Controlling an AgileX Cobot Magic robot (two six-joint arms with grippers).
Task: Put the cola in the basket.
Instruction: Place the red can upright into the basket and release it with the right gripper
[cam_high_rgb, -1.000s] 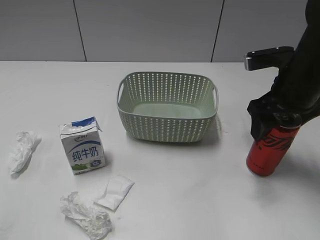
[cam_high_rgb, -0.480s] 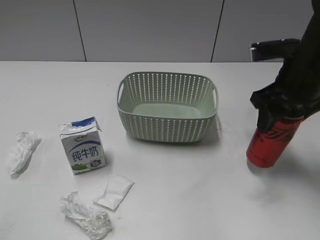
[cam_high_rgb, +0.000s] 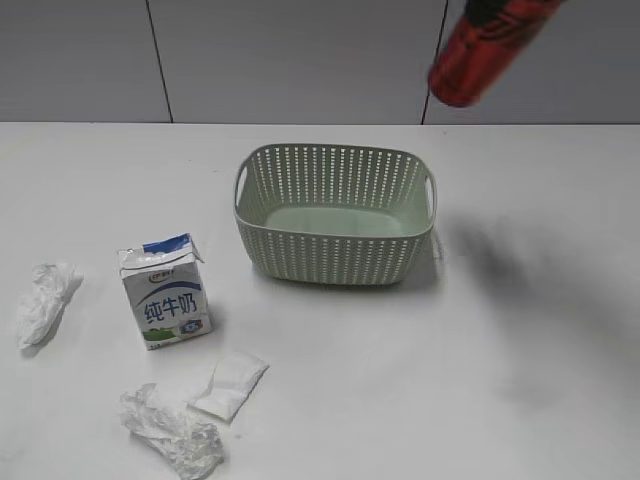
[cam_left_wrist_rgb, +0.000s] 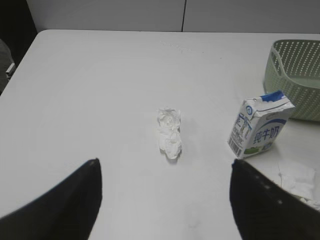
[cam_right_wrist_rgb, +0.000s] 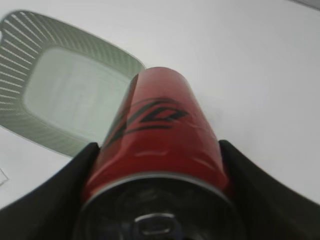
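Observation:
The red cola can (cam_high_rgb: 482, 50) hangs tilted high in the air at the top right of the exterior view, above and right of the pale green basket (cam_high_rgb: 335, 262). In the right wrist view my right gripper (cam_right_wrist_rgb: 156, 150) is shut on the cola can (cam_right_wrist_rgb: 159, 130), its black fingers on both sides near the silver top. The empty basket (cam_right_wrist_rgb: 20, 30) lies below and to the left. My left gripper (cam_left_wrist_rgb: 164, 172) is open and empty over the bare table; the basket's corner (cam_left_wrist_rgb: 280, 65) shows at the right edge of the left wrist view.
A white-and-blue milk carton (cam_high_rgb: 166, 295) stands left of the basket and shows in the left wrist view (cam_left_wrist_rgb: 257, 127). Crumpled white paper lies at the far left (cam_high_rgb: 45, 300), at the front (cam_high_rgb: 172, 432), and a flat piece (cam_high_rgb: 232, 383) beside it.
The right gripper has lifted the cola can off the table at the right and carried it up and leftward, tilted, toward the space above the basket. The arm has left the exterior view.

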